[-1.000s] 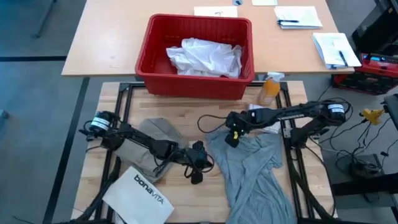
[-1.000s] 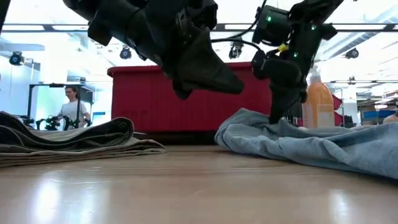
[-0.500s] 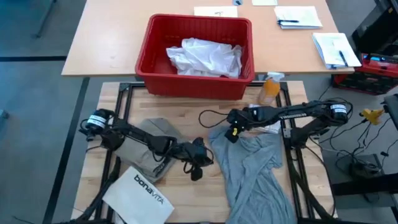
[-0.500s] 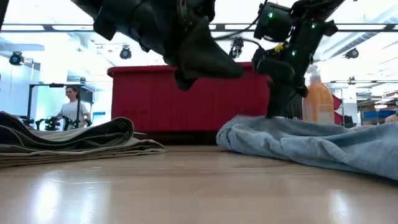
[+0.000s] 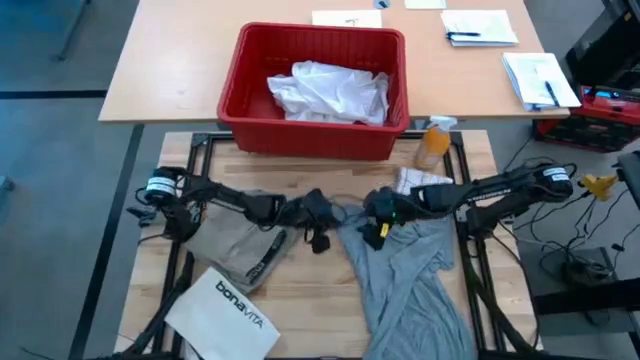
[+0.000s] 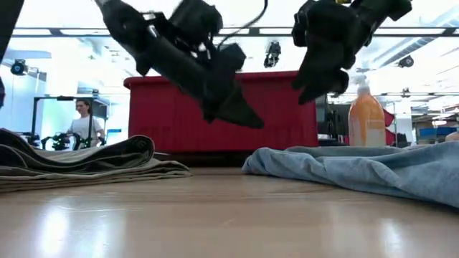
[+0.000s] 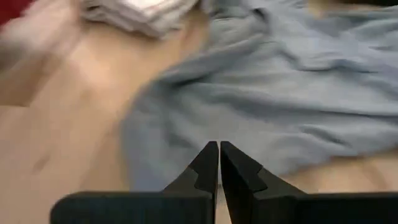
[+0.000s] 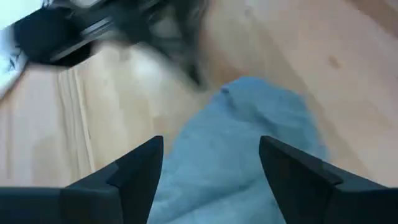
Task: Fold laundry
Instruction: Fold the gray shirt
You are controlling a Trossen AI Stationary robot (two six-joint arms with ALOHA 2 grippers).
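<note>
Our left gripper [image 7: 218, 163], clenched on nothing, hovers just beside the grey T-shirt [image 5: 405, 265] crumpled on the counter [image 5: 300, 300]. Our right gripper [image 8: 211, 165], spread wide above the collar end, looks poised to pinch an edge for spreading the shirt flat.

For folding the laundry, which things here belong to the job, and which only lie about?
Belong to the job:
grey T-shirt
khaki-tan piece
white shirt in the red basket
bonavita cloth

Only lying about:
orange spray bottle
papers
</note>
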